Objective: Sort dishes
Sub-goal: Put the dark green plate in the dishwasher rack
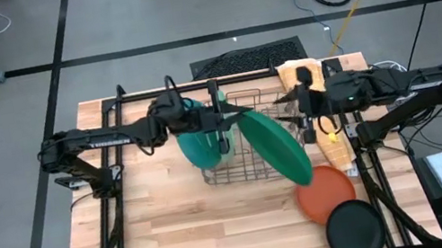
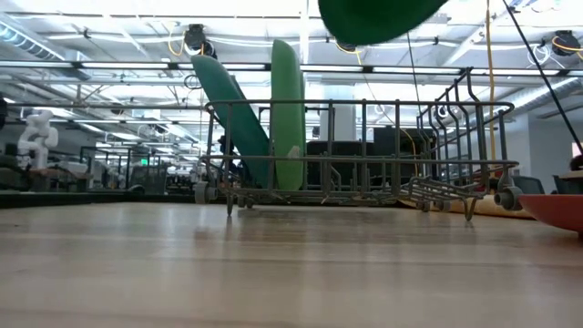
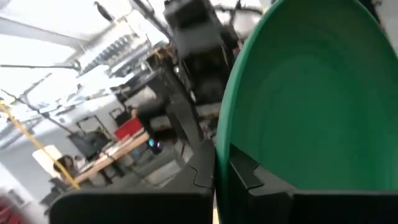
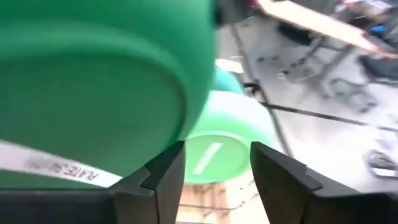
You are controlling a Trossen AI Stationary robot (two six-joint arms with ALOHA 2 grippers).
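The dark green plate hangs tilted on edge above the grey wire rack; in the low view the dark green plate is high over it. My left gripper is shut on its rim. My right gripper is open beside the plate's underside; whether it touches, I cannot tell. The teal plate and the light green plate stand on edge in the rack's left end. The orange plate and the black plate lie flat on the table. My left gripper pinches the dark green plate's rim between its two fingers, at the plate's end nearest the table's left side. The fingers come in roughly level from the table's left. The plate is lifted clear above the rack, tilted on edge.
A folded yellow-orange cloth lies along the table's right side under my right arm. A dark mat sits at the far edge. The near-left part of the wooden table is bare.
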